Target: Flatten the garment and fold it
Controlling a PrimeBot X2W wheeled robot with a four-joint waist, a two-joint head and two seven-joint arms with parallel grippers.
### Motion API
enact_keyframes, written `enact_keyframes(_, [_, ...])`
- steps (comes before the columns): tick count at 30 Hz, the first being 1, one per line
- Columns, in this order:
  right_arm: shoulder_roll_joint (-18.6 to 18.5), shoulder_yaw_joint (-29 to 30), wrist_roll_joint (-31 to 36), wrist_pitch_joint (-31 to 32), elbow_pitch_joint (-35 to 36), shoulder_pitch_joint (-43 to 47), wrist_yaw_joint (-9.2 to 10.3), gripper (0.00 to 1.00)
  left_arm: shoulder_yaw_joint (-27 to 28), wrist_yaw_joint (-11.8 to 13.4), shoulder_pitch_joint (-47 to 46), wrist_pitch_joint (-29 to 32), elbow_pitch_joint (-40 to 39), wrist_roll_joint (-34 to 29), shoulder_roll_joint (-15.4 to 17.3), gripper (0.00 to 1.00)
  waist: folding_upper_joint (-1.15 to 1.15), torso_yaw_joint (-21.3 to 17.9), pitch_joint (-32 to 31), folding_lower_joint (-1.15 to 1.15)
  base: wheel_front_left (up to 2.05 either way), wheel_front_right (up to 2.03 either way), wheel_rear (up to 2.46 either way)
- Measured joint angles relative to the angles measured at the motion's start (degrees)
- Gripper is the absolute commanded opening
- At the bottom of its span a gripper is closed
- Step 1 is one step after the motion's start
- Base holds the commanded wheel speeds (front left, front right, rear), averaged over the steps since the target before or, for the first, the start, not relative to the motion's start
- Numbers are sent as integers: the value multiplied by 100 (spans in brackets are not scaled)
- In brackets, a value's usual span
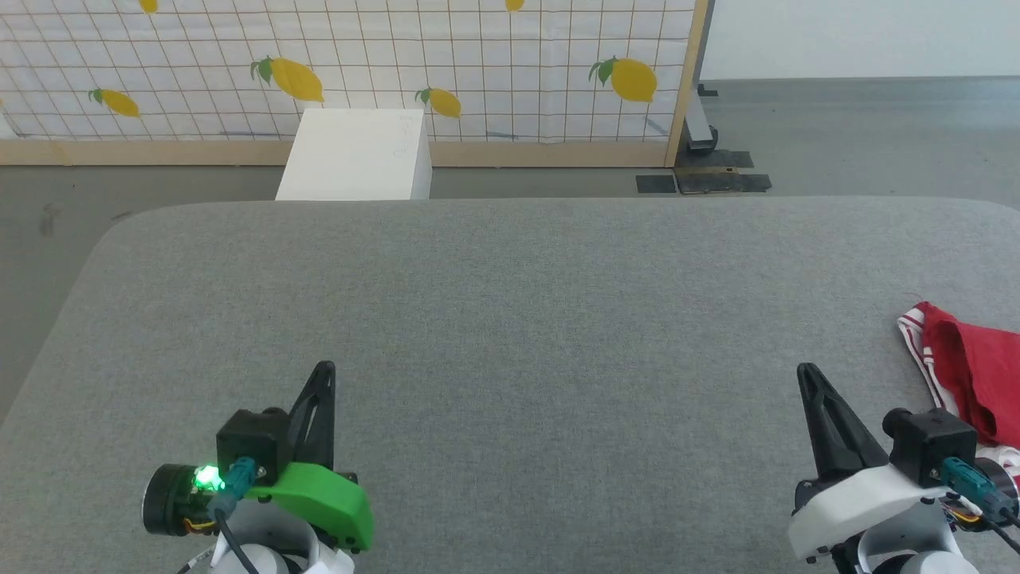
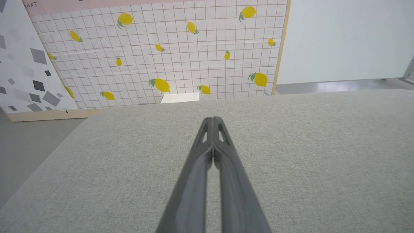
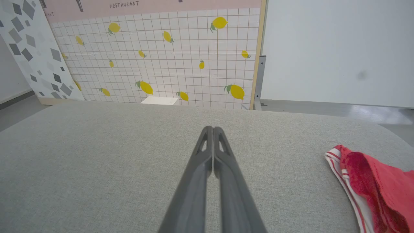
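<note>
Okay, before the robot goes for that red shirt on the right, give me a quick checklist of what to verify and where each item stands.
1. Left gripper free: ok, shut and holding nothing.
2. Right gripper free: ok, shut and holding nothing.
3. Right gripper open for a grasp: not ok, it must open first.
4. Garment flat: not ok, it lies bunched on the table, with striped trim showing.
5. Whole garment in view: not ok, it runs off the right edge of the head view.
6. Front or back facing up: cannot tell.
</note>
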State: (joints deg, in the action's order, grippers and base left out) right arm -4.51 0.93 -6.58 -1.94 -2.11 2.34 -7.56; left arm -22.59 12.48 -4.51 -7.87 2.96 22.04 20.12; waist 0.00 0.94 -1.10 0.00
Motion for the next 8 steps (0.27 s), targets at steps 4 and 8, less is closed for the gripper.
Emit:
enact_keyframes(4, [3, -5, 15, 0, 5, -2, -1, 0, 125, -76, 43, 33, -7, -180, -77, 0, 0, -5, 6, 0, 0, 0, 0])
enact_keyframes(8, [12, -12, 58, 2, 15, -3, 0, 0, 226, -134, 48, 74, -14, -276, -176, 0, 0, -10, 11, 0, 0, 0, 0])
